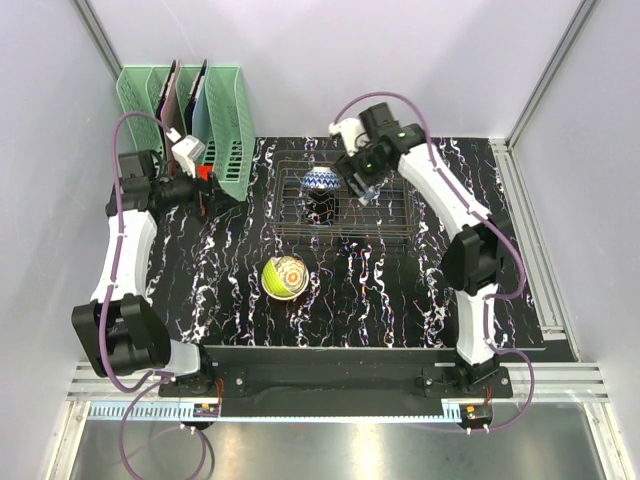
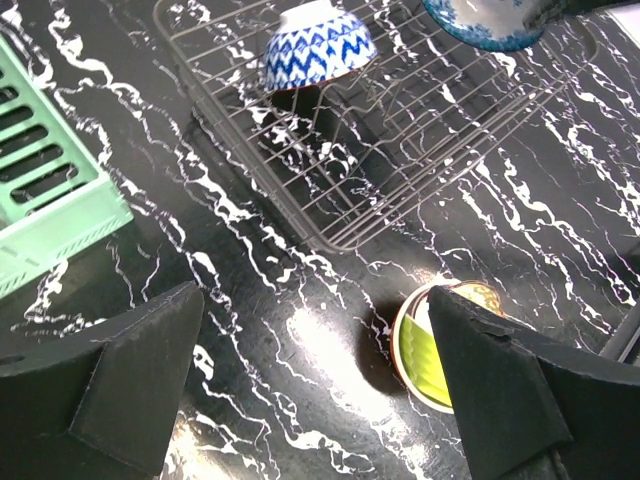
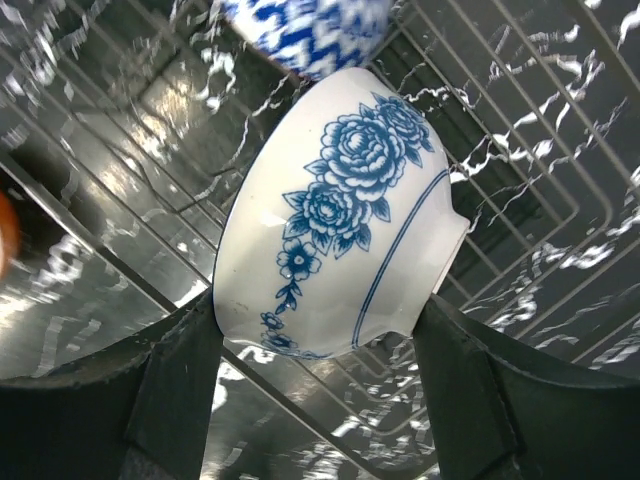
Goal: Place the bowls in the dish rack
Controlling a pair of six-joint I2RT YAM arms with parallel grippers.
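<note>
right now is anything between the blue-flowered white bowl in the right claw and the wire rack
Nothing visible: only bare wires of the dark wire dish rack show beneath the blue-flowered white bowl. The blue zigzag-patterned bowl sits close beside it in the rack.

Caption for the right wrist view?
Right end effector holds a white bowl with blue roses over the wire dish rack, beside a blue zigzag bowl.

Note for you: left arm (image 1: 125, 240) and right arm (image 1: 445, 200) match, with white link shells, black joint housings and black bases (image 1: 470, 375) at the near edge. A purple cable (image 1: 116, 150) loops along each arm. The fingers (image 2: 130, 380) in your wrist views are matte black, blocky wedges with chamfered edges.
</note>
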